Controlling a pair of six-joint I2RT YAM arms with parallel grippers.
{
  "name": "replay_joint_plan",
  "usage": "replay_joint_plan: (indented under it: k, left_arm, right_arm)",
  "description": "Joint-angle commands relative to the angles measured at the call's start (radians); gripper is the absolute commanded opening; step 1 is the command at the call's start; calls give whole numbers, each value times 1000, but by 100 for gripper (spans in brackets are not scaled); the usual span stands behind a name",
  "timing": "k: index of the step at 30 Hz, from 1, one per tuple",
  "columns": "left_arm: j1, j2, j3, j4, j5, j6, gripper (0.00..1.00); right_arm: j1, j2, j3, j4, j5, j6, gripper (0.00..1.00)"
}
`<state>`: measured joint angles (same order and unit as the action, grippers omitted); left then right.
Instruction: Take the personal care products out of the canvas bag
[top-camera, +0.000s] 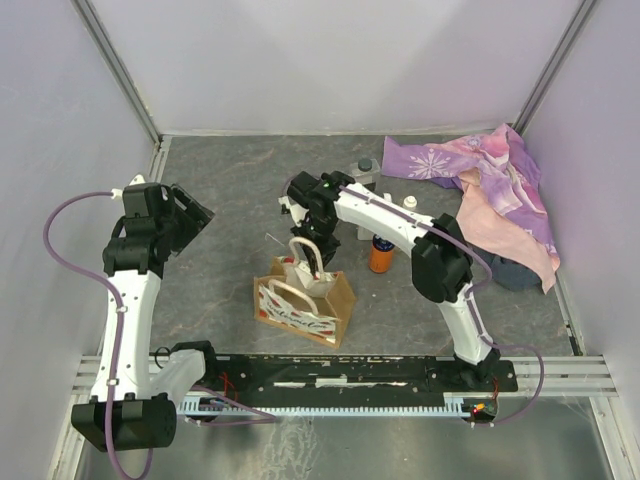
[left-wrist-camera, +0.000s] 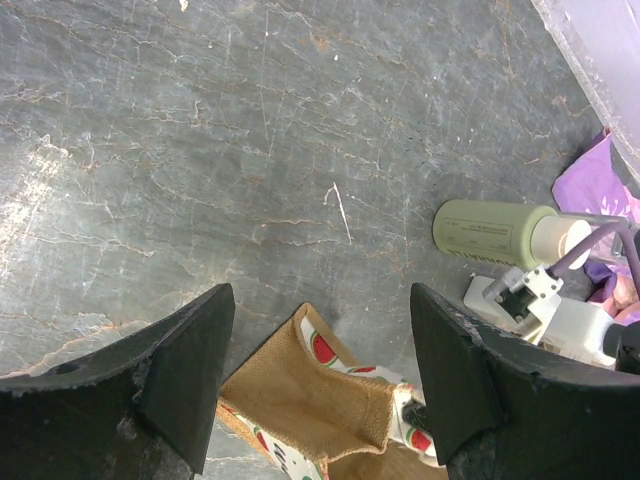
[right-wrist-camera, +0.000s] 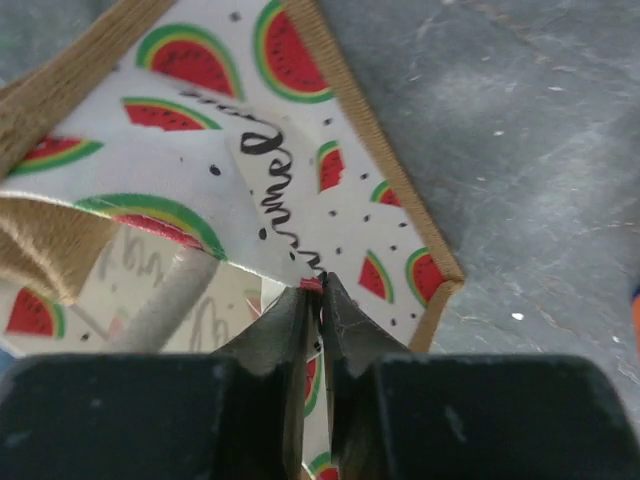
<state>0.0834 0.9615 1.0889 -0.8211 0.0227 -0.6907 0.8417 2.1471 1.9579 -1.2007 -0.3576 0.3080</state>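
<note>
The canvas bag (top-camera: 300, 303) stands upright at the table's middle, its watermelon panel (right-wrist-camera: 250, 130) facing my right wrist camera. My right gripper (right-wrist-camera: 318, 285) is shut on the top edge of that panel, beside a cream handle (right-wrist-camera: 165, 300). At least four products stand outside the bag. They include an orange bottle (top-camera: 381, 254), a pale round cream-capped bottle (left-wrist-camera: 495, 232) and a small white-capped one (top-camera: 409, 204) partly behind the right arm. My left gripper (left-wrist-camera: 320, 330) hangs open to the left of the bag (left-wrist-camera: 320, 400), holding nothing. The bag's inside is hidden.
A purple-pink floral cloth (top-camera: 495, 185) lies bunched at the back right, draped over a dark object (top-camera: 515, 272). White walls close in the table on three sides. The right arm (top-camera: 400, 225) reaches over the bottles toward the bag.
</note>
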Motion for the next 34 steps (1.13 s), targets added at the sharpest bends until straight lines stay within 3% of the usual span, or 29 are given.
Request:
replay_joint_plan:
  k: [1, 9, 11, 12, 13, 14, 20, 24, 34]
  left_arm:
    - [5, -17, 2, 28, 20, 22, 77]
    - [5, -21, -16, 47, 44, 18, 77]
    - [5, -22, -18, 48, 48, 21, 77]
    - [6, -21, -20, 48, 54, 24, 77]
    - [4, -23, -22, 50, 58, 27, 76]
    - [5, -24, -24, 53, 65, 29, 76]
    - [6, -26, -41, 63, 96, 41, 76]
    - [6, -21, -46, 74, 116, 57, 77]
    - [6, 72, -21, 86, 260, 132, 74]
  right_arm:
    - [5, -13, 89, 15, 190, 6, 21]
    - [4, -96, 97, 48, 387, 7, 31]
    - [5, -122, 103, 55, 450, 6, 49]
    - [5, -136, 105, 58, 478, 6, 64]
    - [5, -150, 104, 63, 508, 10, 85]
    - [5, -164, 100, 68, 530, 12, 98]
    - [5, -229, 107, 49, 552, 14, 100]
    - [-20, -373, 15, 151, 580, 22, 100]
    - [-395, -734, -301, 419, 481, 63, 100]
